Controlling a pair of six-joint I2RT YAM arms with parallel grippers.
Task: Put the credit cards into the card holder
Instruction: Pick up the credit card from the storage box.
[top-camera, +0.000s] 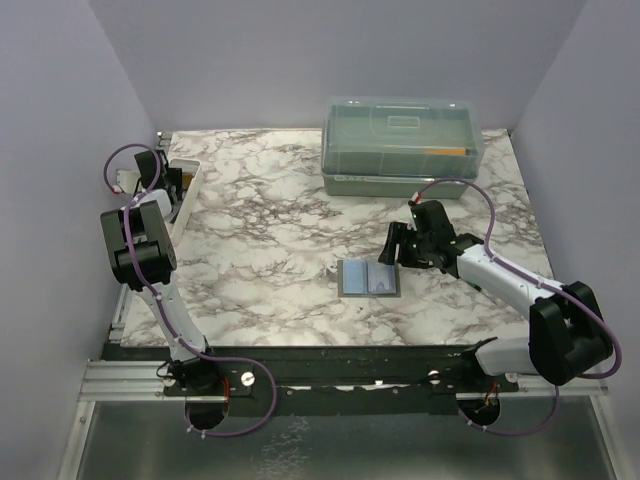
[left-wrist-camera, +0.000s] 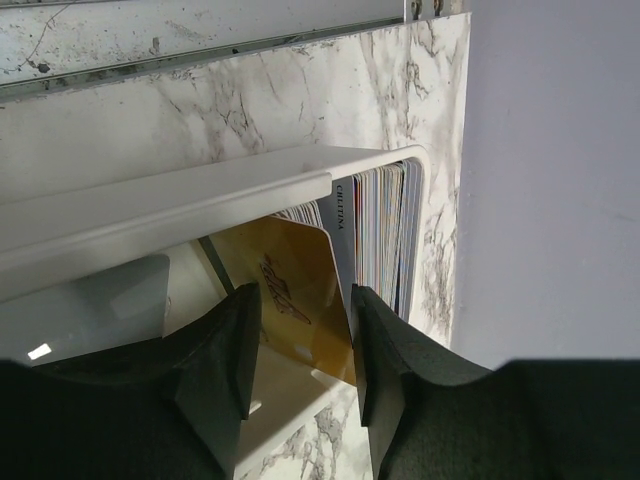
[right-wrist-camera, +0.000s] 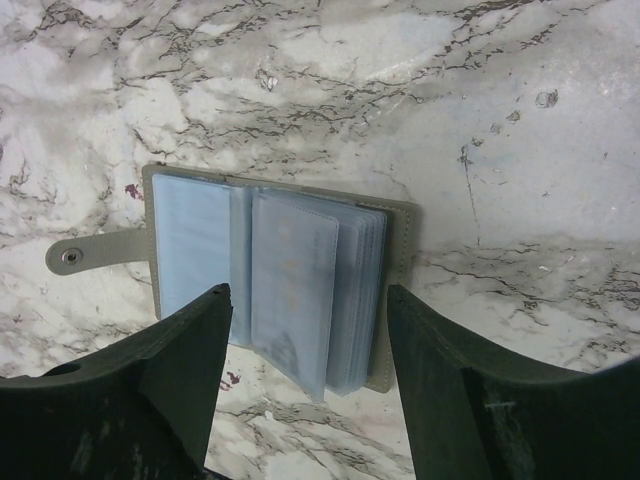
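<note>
At the far left edge of the marble table (top-camera: 280, 230), the left gripper (left-wrist-camera: 305, 295) reaches into the long white tray (left-wrist-camera: 200, 195). Its jaws stand narrow with a gold-orange card (left-wrist-camera: 280, 270) leaning between them; from here I cannot tell whether they actually pinch it. More cards (left-wrist-camera: 385, 225) stand on edge, packed into the tray's end just beside it. Mid-table, the card holder (right-wrist-camera: 290, 260) lies open, blue-grey sleeves facing up. The right gripper (right-wrist-camera: 307, 295) hovers over it, jaws spread wide, holding nothing.
</note>
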